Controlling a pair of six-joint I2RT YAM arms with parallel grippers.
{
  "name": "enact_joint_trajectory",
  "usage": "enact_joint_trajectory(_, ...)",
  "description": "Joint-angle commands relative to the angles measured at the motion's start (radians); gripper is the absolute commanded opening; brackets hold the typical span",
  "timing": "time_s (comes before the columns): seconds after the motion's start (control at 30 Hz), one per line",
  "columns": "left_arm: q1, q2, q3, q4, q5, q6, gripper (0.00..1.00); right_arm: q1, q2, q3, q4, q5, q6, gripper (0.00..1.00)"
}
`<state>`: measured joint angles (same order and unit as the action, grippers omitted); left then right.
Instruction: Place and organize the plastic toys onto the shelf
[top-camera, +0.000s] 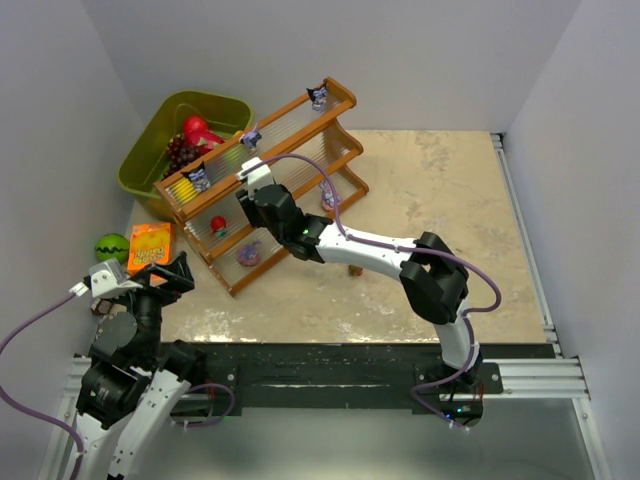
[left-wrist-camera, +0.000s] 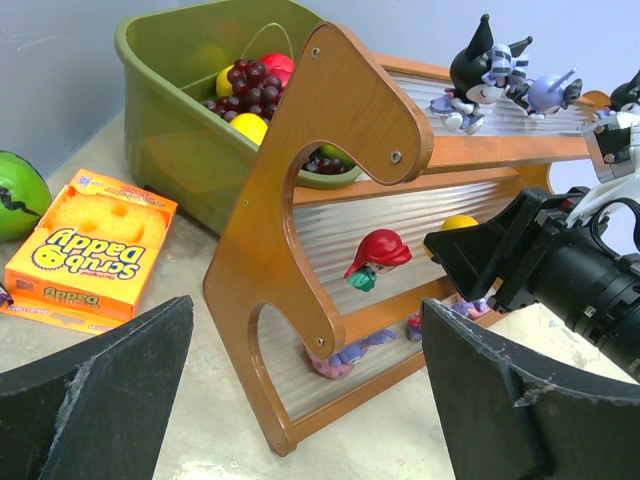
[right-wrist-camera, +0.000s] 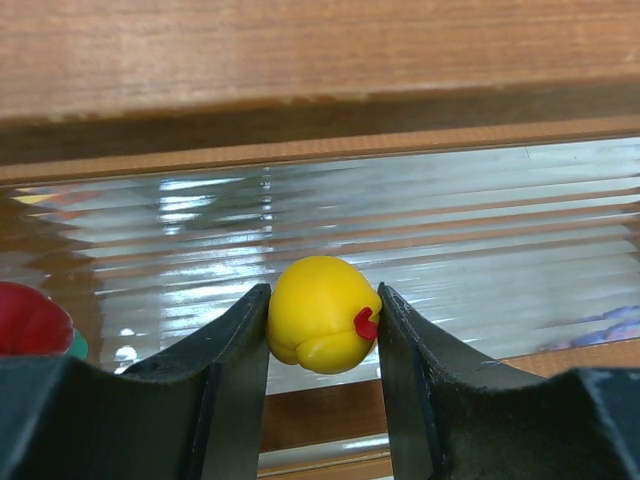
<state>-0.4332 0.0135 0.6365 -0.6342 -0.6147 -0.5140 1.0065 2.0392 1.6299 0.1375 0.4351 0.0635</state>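
Top view: right arm (top-camera: 380, 255) reaches to the shelf (top-camera: 343, 98), middle tier.
Left wrist view: left jaws wide open, empty; red-haired toy (left-wrist-camera: 375, 258) stands on middle tier.
Right wrist view: right jaws grip yellow toy (right-wrist-camera: 318, 312) at the middle tier.

You are looking at a round yellow plastic toy (right-wrist-camera: 320, 315) carrying a small red mark, an orange-brown wooden shelf (left-wrist-camera: 330, 120) with clear ribbed tiers, an olive-green plastic bin (left-wrist-camera: 165, 130), and a green ball (left-wrist-camera: 18, 195) showing black stripes.
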Motion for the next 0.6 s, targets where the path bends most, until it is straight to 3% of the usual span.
enact_joint_trajectory(0.0,0.004,-0.061,0.000,0.037,-0.003,0.000,1.00,-0.006,-0.030,-0.012,0.043,0.033,-0.002,0.35)
enact_joint_trajectory(0.57,0.004,-0.061,0.000,0.037,-0.005,0.002,1.00,-0.006,-0.033,0.007,0.014,0.027,0.002,0.56)
